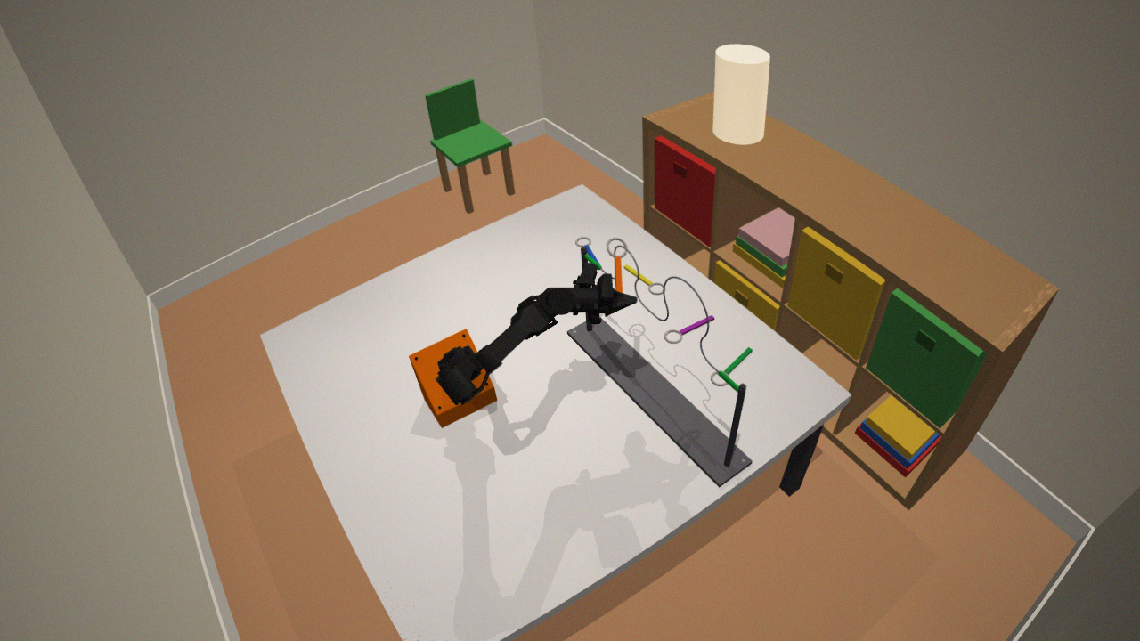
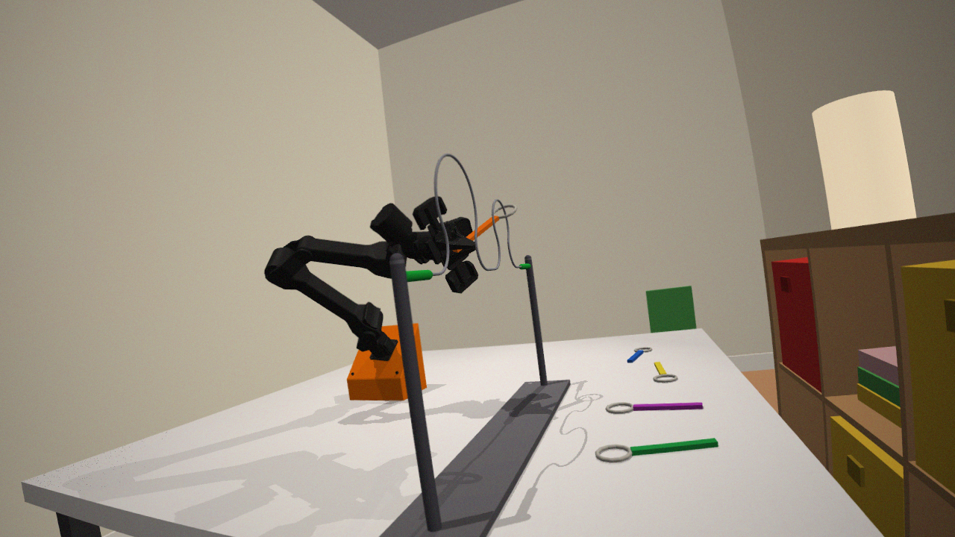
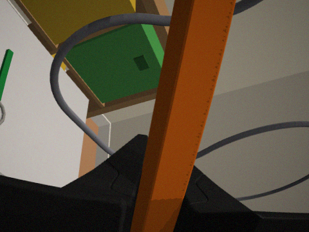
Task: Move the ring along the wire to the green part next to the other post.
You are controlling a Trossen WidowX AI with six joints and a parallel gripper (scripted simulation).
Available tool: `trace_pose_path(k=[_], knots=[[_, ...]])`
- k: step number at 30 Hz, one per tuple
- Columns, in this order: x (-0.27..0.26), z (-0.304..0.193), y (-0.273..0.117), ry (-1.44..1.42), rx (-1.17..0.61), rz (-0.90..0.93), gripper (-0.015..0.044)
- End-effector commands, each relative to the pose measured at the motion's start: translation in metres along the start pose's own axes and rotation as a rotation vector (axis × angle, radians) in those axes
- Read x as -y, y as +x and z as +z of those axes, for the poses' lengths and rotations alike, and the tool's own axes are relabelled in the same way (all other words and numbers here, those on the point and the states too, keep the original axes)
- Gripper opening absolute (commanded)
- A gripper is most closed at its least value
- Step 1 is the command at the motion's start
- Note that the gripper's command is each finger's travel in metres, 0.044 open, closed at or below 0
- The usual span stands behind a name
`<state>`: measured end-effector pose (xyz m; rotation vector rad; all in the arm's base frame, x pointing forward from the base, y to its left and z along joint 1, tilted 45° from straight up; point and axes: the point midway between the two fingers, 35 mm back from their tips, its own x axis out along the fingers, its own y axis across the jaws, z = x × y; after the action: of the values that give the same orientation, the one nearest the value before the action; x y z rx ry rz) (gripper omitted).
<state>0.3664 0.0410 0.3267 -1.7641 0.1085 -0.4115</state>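
The grey ring (image 1: 607, 247) (image 2: 515, 210) is at the top of the wire's small hump near the far post (image 2: 536, 320). The wire appears to pass through it; clearance is too small to tell. Its orange handle (image 1: 618, 274) (image 2: 482, 229) (image 3: 190, 96) slants down to my gripper (image 1: 630, 300) (image 2: 471, 245) (image 3: 149, 145), which is shut on it. The thin grey wire (image 1: 678, 277) (image 2: 448, 155) (image 3: 55, 74) curves beyond the fingers and rises in a tall loop towards the near post (image 1: 735, 426) (image 2: 415, 394). Its near green part (image 1: 729, 381) (image 2: 419, 274) joins that post; the far green part (image 2: 525, 266) joins the other.
Loose rings with blue (image 2: 636, 356), yellow (image 1: 636, 274) (image 2: 660, 368), purple (image 1: 696, 325) (image 2: 668, 406) and green (image 1: 737, 361) (image 2: 674, 447) handles lie on the table behind the wire. The dark base plate (image 2: 494, 453) carries both posts. A shelf stands beyond the table.
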Motion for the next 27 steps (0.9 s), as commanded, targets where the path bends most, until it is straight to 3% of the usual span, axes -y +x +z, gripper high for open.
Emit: trace_pose_path(k=[1, 27], knots=[[0.001, 0.002, 0.000, -0.063, 0.014, -0.027, -0.0150], [0.033, 0.010, -0.001, -0.480, 0.069, -0.258, -0.0150]])
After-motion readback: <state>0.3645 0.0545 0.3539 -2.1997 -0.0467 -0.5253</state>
